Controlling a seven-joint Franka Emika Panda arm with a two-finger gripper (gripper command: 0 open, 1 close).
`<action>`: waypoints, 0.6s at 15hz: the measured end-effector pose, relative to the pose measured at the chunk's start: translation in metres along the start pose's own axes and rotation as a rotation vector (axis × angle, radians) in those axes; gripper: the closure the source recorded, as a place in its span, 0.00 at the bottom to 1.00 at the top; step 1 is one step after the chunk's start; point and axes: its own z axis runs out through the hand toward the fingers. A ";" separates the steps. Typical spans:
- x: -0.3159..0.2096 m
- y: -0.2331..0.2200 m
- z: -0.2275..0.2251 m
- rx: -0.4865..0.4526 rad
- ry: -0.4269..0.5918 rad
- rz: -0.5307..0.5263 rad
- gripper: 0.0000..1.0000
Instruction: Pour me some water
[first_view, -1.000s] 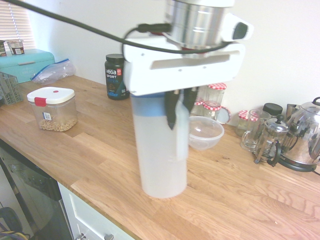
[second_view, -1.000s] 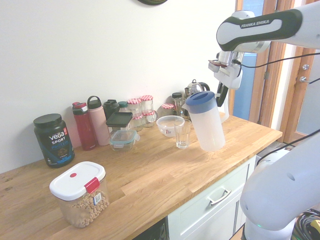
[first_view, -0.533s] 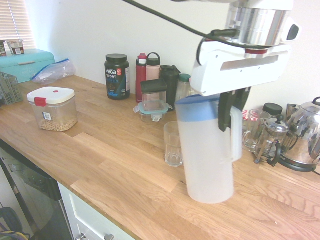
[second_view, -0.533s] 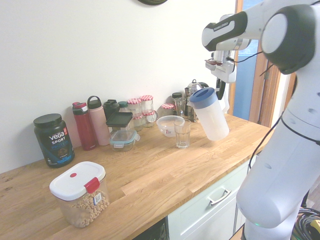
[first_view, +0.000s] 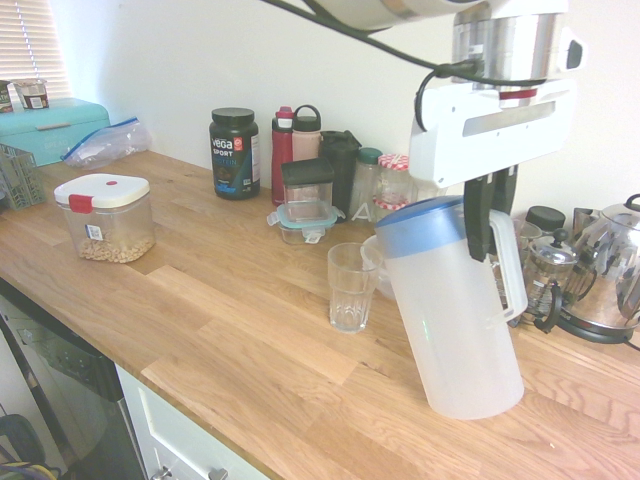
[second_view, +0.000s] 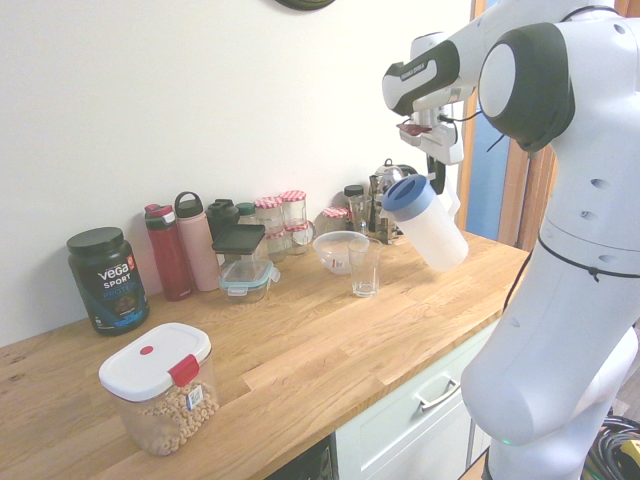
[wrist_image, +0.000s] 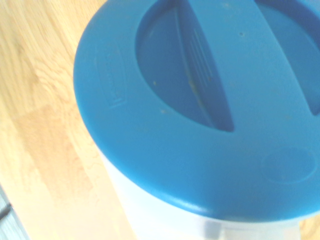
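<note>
First exterior view: counter (first_view: 200, 330), the largest body, bearing all else. Above it hangs the pitcher (first_view: 450, 305), white with a blue lid (first_view: 425, 226), clear of the wood and tilted so that the lid leans toward the glass (first_view: 351, 287). The gripper (first_view: 490, 215) has its jaws shut on the pitcher's handle (first_view: 508, 265), pointing steeply down. The glass stands upright and empty on the counter, just beside the pitcher's lid end. The wrist view is filled by the lid (wrist_image: 210, 100), with wood alongside.

Risks, as judged. The lid's edge is near the glass rim, not plainly over it; tipping further from here could send water onto the counter short of the glass. A slim handle held between two fingers may let the pitcher swing or slip as the load shifts. The low lid edge could also knock the light glass over. Whether the lid's spout is turned open cannot be told; if closed, nothing flows.

Counts, large to small:
- one pitcher
- one cereal box (first_view: 105, 217)
- one kettle (first_view: 610, 275)
- one tub (first_view: 234, 152)
- one bowl (second_view: 338, 250)
- two bottles with loop caps, red (second_view: 170, 252) and pink (second_view: 198, 241)
- one pouring glass

Red-checked jars (second_view: 285, 215) at the wall overlap too much to count surely.
</note>
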 end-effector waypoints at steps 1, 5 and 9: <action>0.008 -0.007 0.004 -0.018 -0.009 -0.012 1.00; 0.027 -0.027 0.011 -0.078 -0.042 -0.046 1.00; 0.031 -0.048 0.006 -0.151 -0.064 -0.081 1.00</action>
